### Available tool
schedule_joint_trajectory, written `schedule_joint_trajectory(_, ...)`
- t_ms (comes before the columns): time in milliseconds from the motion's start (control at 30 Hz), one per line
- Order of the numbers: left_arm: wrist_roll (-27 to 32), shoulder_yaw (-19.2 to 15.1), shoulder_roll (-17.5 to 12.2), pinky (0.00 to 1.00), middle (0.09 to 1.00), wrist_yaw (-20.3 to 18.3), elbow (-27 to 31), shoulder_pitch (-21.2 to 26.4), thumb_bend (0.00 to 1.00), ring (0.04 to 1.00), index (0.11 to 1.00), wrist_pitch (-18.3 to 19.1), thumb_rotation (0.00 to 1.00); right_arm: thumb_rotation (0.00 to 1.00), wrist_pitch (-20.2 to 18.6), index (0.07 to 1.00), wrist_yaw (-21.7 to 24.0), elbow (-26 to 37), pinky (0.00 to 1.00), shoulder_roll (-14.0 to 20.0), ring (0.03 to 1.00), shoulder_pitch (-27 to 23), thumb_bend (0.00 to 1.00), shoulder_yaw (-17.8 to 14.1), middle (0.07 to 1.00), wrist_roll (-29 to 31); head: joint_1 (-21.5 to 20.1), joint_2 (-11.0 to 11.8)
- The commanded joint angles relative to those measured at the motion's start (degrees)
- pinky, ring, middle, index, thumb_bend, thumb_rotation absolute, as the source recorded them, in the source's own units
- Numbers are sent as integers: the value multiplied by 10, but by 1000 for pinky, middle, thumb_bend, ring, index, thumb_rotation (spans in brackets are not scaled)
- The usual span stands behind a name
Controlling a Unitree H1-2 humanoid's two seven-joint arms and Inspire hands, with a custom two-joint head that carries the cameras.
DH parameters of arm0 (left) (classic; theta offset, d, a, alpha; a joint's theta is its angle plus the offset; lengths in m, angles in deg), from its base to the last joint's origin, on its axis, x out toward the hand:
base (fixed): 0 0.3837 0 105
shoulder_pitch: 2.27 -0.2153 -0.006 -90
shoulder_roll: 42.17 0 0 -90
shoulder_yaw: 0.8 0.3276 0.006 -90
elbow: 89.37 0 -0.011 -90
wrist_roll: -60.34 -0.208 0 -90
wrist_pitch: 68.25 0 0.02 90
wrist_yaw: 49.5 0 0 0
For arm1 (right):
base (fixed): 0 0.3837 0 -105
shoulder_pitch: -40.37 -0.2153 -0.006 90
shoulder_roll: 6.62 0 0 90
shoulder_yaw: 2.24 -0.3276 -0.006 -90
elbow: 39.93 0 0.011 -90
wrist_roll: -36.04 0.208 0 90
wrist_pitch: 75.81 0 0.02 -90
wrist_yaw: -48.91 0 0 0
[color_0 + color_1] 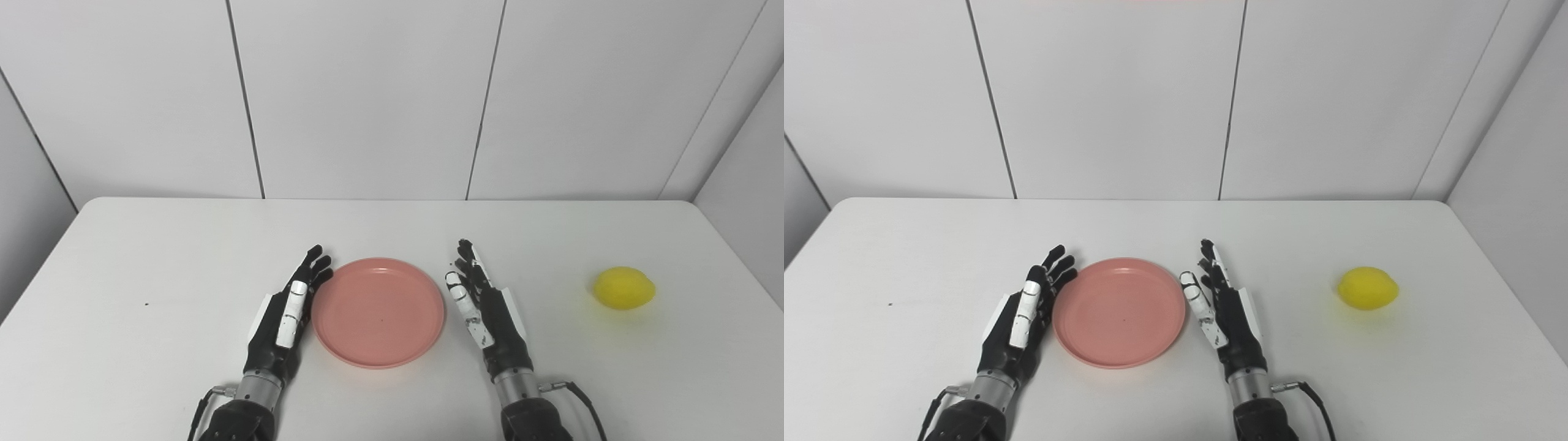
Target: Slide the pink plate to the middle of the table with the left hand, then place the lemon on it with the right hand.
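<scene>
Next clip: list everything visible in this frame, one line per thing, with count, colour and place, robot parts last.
plate: one, pink, near the middle of the table toward the front, between the two hands, nothing on it.
lemon: one, yellow, on the table's right side, apart from the plate.
table: one, white, fills the lower part of the view.
wall panels: white, behind the table.
left hand: one, black and white, open, at the plate's left rim.
right hand: one, black and white, open, just right of the plate.
</scene>
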State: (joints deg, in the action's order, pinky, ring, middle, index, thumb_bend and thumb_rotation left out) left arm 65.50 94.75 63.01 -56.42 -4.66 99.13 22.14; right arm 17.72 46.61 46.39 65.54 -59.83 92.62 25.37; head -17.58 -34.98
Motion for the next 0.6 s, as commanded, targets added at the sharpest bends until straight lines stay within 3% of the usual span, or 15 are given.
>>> schedule_joint_trajectory(0,-2,6,3,926,930,-10,2,7,702,932,927,-28,1000,911,-1,974,-6,14,937,-6,955,-20,646,2,973,-2,-1,0)
schedule_joint_trajectory(567,-19,19,6,917,936,-20,-21,11,724,926,934,-57,1000,951,-14,977,-14,29,959,5,971,-22,648,-11,975,-8,0,2)
